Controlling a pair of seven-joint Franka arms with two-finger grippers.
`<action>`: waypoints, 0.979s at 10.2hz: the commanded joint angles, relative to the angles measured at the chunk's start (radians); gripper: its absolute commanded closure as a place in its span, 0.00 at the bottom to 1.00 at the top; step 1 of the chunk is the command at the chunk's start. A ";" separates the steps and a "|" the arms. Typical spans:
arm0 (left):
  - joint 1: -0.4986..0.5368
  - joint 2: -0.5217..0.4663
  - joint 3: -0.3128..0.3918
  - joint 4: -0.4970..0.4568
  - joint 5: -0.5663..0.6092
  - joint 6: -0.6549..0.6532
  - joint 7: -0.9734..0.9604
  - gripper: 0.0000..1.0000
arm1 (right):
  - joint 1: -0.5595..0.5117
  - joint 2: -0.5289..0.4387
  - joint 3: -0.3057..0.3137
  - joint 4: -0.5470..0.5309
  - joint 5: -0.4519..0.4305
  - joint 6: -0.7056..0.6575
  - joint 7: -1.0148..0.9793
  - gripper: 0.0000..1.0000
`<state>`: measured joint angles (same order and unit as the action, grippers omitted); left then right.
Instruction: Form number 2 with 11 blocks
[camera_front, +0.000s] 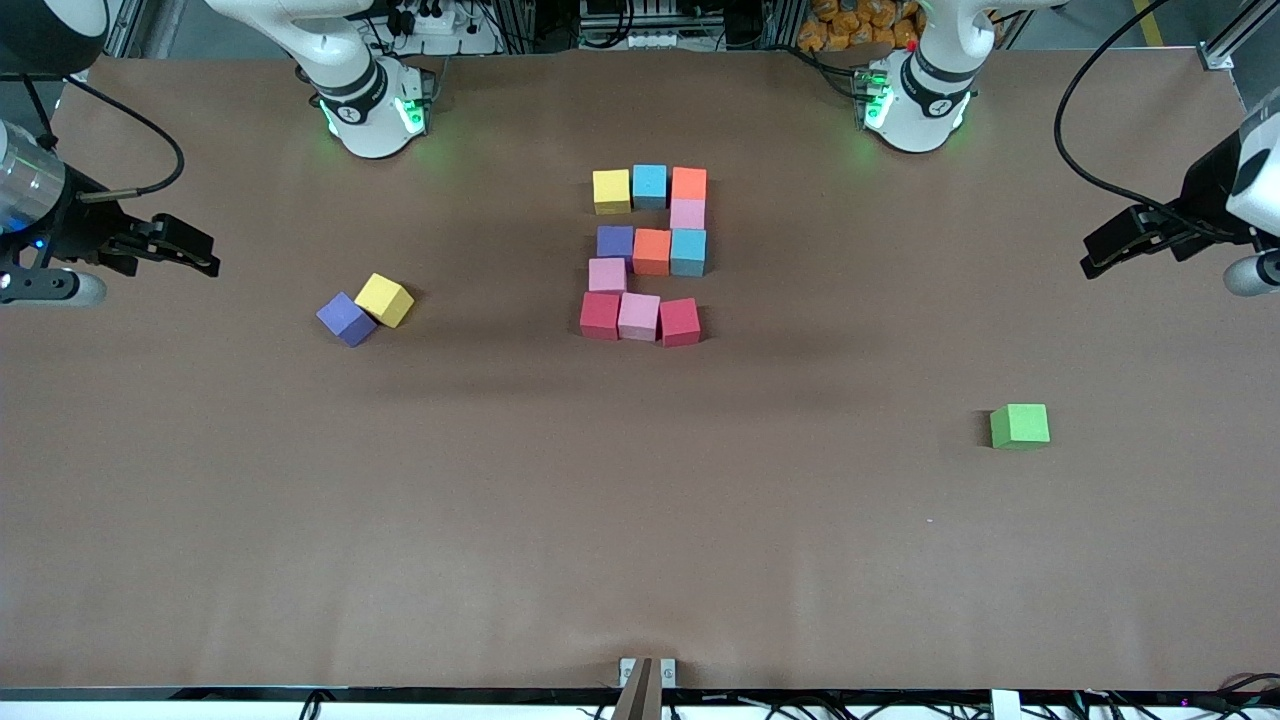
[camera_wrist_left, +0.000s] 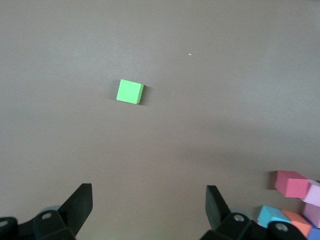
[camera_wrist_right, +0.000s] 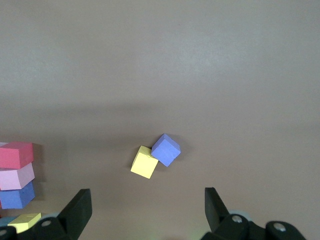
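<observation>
Table (camera_front: 640, 520): brown top, both arms pulled out to its two ends, the right waiting, the left moving slowly.
Left gripper (camera_front: 1100, 255): up in the air over the left arm's end of the table, jaws spread wide, nothing between them; in the left wrist view (camera_wrist_left: 149, 207) the gap frames only bare table.
Right gripper (camera_front: 195, 250): up over the right arm's end, jaws likewise spread wide and empty; same in its wrist view (camera_wrist_right: 148, 210).
Number 2 (camera_front: 648, 255): on the table midway between the two grippers, well apart from both; eleven blocks touching, three across the top, one pink, three across the middle, one pink, three along the bottom.
Top row: yellow block (camera_front: 611, 190), blue, orange-red.
Bottom row: red block (camera_front: 600, 315), pink, red.
Loose pair: purple cube (camera_front: 346, 318) and yellow cube (camera_front: 384, 299), touching at a corner, both turned askew, between the right gripper and the figure; ahead of the right jaws in the wrist view (camera_wrist_right: 165, 149).
Green cube (camera_front: 1019, 425): alone, nearer the front camera than the figure, toward the left gripper's end; it sits well ahead of the left jaws (camera_wrist_left: 130, 92).
</observation>
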<state>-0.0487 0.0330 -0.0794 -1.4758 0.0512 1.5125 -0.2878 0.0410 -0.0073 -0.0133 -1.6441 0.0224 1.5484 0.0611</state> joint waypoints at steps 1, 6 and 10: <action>0.000 -0.028 -0.022 -0.050 0.030 0.046 0.022 0.00 | -0.010 0.012 0.007 0.020 -0.006 -0.008 0.006 0.00; 0.010 -0.056 -0.011 -0.067 -0.037 0.052 0.099 0.00 | -0.007 0.013 0.006 0.020 -0.007 -0.010 0.011 0.00; 0.006 -0.055 -0.007 -0.061 -0.047 0.052 0.172 0.00 | -0.006 0.013 0.006 0.020 -0.007 -0.014 0.013 0.00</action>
<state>-0.0477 0.0002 -0.0895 -1.5153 0.0295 1.5591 -0.1703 0.0411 -0.0027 -0.0133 -1.6441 0.0224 1.5476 0.0619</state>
